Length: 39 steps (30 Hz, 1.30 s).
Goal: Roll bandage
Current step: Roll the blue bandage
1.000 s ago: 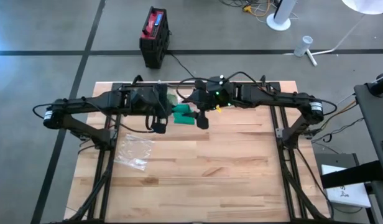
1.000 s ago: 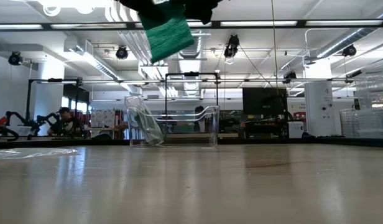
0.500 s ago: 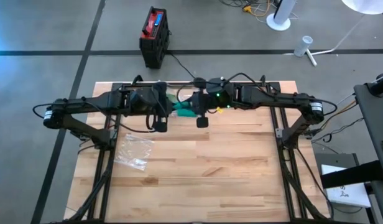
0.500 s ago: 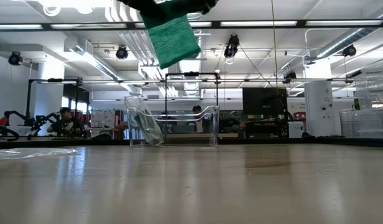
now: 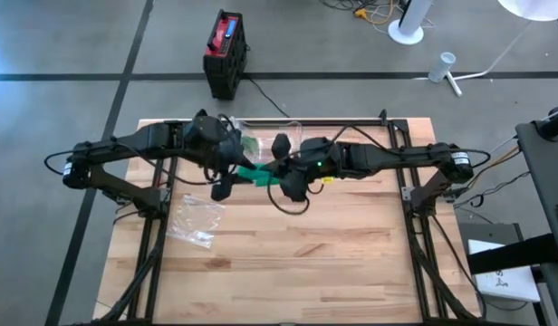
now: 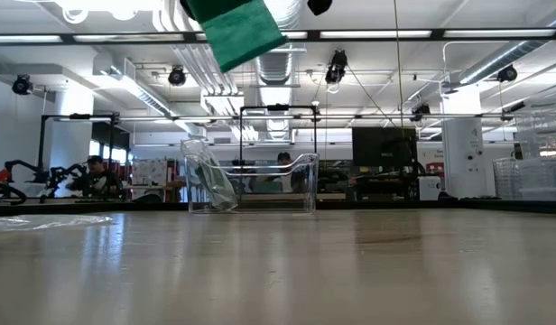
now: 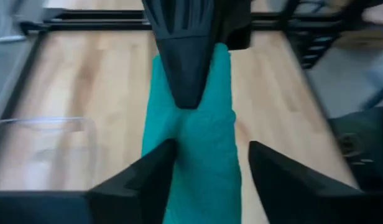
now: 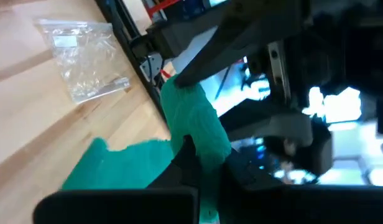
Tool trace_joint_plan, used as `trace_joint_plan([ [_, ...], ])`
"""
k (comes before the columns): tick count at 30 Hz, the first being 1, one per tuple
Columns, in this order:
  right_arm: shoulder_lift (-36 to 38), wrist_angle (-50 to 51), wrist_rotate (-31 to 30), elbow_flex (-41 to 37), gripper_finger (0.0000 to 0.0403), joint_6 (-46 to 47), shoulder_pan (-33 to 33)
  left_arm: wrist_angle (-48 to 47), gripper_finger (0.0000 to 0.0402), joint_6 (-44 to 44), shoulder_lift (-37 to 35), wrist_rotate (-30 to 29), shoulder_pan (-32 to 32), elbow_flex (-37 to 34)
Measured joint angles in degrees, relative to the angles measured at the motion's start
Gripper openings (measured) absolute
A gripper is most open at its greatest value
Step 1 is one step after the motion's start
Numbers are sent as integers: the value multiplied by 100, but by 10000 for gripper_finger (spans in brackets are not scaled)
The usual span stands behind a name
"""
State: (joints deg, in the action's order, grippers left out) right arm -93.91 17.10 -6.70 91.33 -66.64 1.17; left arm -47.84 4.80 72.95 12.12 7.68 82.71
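The green bandage point(image 5: 258, 174) hangs in the air above the table's far middle, between my two grippers. Only its lower end point(image 6: 235, 32) shows at the top of the low view. My right gripper point(image 5: 288, 187) is shut on it. My left gripper point(image 7: 210, 171) is open, with one finger on either side of the bandage point(image 7: 191, 155); I cannot tell whether they touch it. My right gripper pinches the bandage between its two shut fingers point(image 7: 188, 81), at a bunched part point(image 8: 201, 140) partway along the strip. The bandage is lifted clear of the table. One flat end point(image 8: 117, 165) spreads out slack beside the fingers.
A clear plastic bag point(image 5: 196, 220) lies on the wood toward the table's left. A clear plastic box point(image 6: 251, 185) stands at the far edge, behind the grippers. The near half of the table is bare wood.
My right gripper has shut on the bandage, turned, and drawn slightly toward the table's near edge. My left gripper has opened and let go, and its arm has swung a little toward the near edge. The bandage has stayed in the air, now held by my right gripper alone.
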Motion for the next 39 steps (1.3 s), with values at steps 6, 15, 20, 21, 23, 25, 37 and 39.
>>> trace_joint_plan([
  [6,0,-154,-177,-2,9,-670,245,-1,254,-136,61,787,164,1],
  [15,-2,-197,-173,-13,9,-967,415,-88,294,-69,294,951,182,1],
  [20,-4,-238,-135,-13,9,-967,445,-115,292,94,313,925,184,-2],
  [21,-2,-238,-124,-13,9,-967,454,-115,289,98,313,925,184,-2],
  [23,-4,-242,-122,-13,9,-965,481,-117,283,98,311,899,184,-6],
  [25,-4,-242,-120,-13,9,-959,510,-125,277,98,295,885,184,-12],
  [37,4,-183,-40,6,10,-568,548,-125,290,121,84,737,195,-23],
  [39,4,-146,-35,7,10,-452,548,-124,298,162,82,722,197,-23],
])
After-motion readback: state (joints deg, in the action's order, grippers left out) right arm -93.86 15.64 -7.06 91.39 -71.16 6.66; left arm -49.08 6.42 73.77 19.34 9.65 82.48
